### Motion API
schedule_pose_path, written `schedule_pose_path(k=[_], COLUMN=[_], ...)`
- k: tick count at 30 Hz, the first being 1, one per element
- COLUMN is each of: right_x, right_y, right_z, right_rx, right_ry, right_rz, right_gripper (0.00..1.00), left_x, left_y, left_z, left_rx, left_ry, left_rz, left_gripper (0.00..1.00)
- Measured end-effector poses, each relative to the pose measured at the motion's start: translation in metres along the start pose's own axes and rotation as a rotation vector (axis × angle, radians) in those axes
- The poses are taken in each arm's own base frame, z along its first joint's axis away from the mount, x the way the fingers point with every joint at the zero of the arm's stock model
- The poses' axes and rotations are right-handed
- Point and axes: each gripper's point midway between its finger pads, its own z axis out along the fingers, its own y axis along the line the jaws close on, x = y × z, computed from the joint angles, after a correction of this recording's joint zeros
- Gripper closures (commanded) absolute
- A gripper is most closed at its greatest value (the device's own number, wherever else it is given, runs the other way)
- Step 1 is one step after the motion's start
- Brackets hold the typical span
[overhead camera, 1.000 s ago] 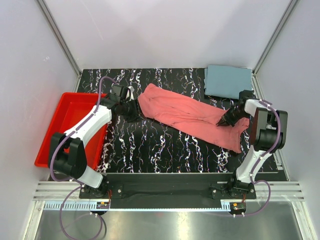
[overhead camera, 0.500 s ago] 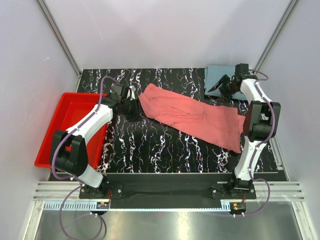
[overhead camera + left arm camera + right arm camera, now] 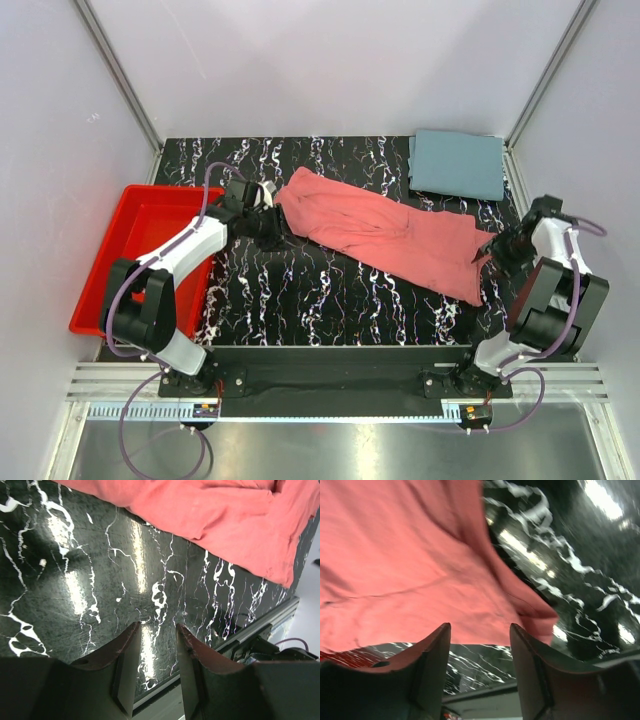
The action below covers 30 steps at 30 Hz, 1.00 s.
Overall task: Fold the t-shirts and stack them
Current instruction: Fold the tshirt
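The salmon-pink t-shirt [image 3: 385,235] lies loosely spread in a long diagonal strip across the black marbled table [image 3: 330,290]. The grey-blue t-shirt [image 3: 457,163] rests folded flat at the back right corner. My left gripper [image 3: 275,222] sits at the pink shirt's left end, open, with only table showing between its fingers [image 3: 157,626]; the pink cloth [image 3: 215,515] lies beyond its tips. My right gripper [image 3: 487,250] hovers at the pink shirt's right edge, open and empty [image 3: 480,627], with the pink cloth [image 3: 410,565] just ahead of its fingertips.
A red plastic tray [image 3: 140,250] sits on the table's left side, beside the left arm. White walls close in the back and both sides. The metal rail with the arm bases runs along the near edge.
My right arm let go at the pink shirt's right end, swung back over the grey-blue shirt, then came down beside the pink shirt's right edge with open jaws. The left gripper edged slightly right.
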Motion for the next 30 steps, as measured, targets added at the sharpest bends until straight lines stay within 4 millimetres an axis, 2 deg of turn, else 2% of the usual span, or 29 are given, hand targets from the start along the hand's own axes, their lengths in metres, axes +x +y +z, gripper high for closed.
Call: schedule_pose_path(k=[5,10,14,20,24,26,29,30], right_x=[0.026,0.041,0.044,0.035,0.033,0.034,0.037,0.039], right_y=[-0.029,-0.041,-0.039,-0.027,-0.021,-0.02,-0.021,-0.022], right_z=[0.015,0.027,0.03,0.028,0.028,0.029,0.03,0.03], right_rx=[0.049,0.067,0.041,-0.028,-0.057,-0.066,-0.066,-0.063], right_ry=[0.078,0.11,0.114,0.067,0.059,0.063,0.076,0.08], right_rz=[0.046,0.062,0.066,0.053,0.047,0.047,0.054,0.056], right_gripper=[0.38,0.41,0.45,0.49,0.66,0.83,1.0,1.0], left_x=[0.005,0.005,0.004,0.004,0.004,0.004,0.004,0.004], left_y=[-0.001,-0.003,-0.004,-0.005,-0.006,-0.006,-0.006,-0.006], left_z=[0.002,0.001,0.0,0.0,0.0,0.0,0.0,0.0], left_rx=[0.021,0.033,0.037,0.039,0.044,0.046,0.047,0.048], left_ry=[0.015,0.019,0.018,0.017,0.017,0.019,0.018,0.017], left_rz=[0.003,0.013,0.021,0.021,0.022,0.022,0.023,0.023], left_gripper=[0.61,0.61,0.61,0.61,0.61,0.61,0.61,0.61])
